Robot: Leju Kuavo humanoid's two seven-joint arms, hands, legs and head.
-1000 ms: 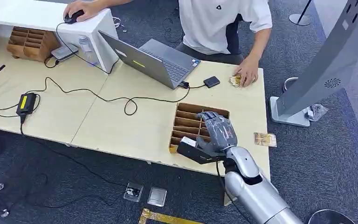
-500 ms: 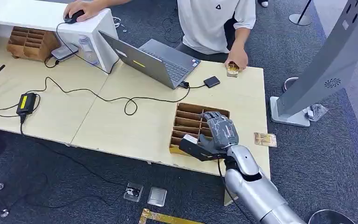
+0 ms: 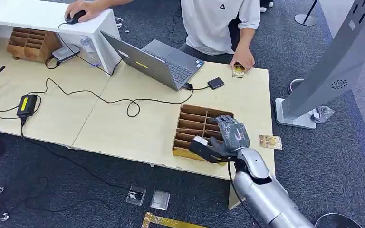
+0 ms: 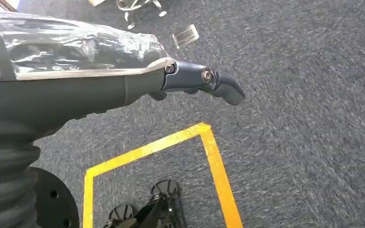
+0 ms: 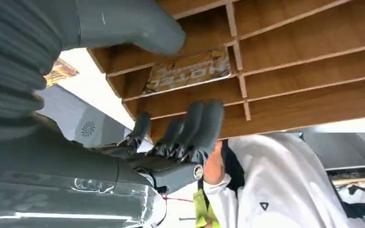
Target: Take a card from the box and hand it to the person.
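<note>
The wooden slotted box sits near the table's front edge. My right hand hovers over its right end, fingers apart and holding nothing. In the right wrist view a brown card printed "HOTEL" lies in one slot of the box, between my thumb and my dark fingers, neither touching it. My left hand hangs over the carpet, holding nothing. The person sits behind the table, one hand on a card at the far edge.
Another card lies on the table to the right of the box. An open laptop, a black cable, a small black device and a second wooden box lie further back. A grey stand is on the right.
My right hand has shifted a little to the right over the box. The person's hand has drawn its card back to the table's far edge.
</note>
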